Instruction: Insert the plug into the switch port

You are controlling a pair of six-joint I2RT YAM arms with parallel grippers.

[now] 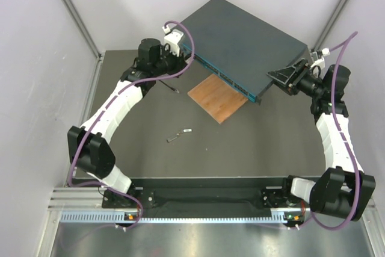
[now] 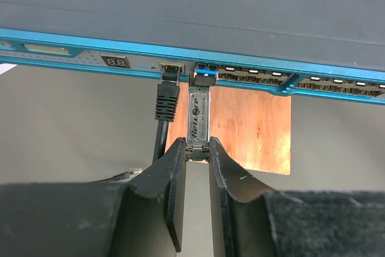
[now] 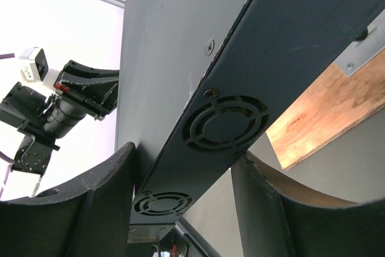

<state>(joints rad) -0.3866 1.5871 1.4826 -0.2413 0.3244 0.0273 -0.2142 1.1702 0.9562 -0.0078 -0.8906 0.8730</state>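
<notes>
The plug (image 2: 171,74) on the black cable (image 2: 160,139) already sits in a switch port (image 2: 171,66) on the teal front of the network switch (image 1: 243,43). The insertion is not done yet, as the module in the left gripper still stands mostly outside its port; the black cable's socket hides the plug's tip, so whether it has latched may not be readable here. The left gripper (image 2: 197,156) is clamped not on that cable but on a silver labelled module (image 2: 199,115) entering the switch's next port to the right. The right gripper (image 3: 183,153) pinches the switch's vented side wall, and much of the switch's port row is cut off.
</notes>
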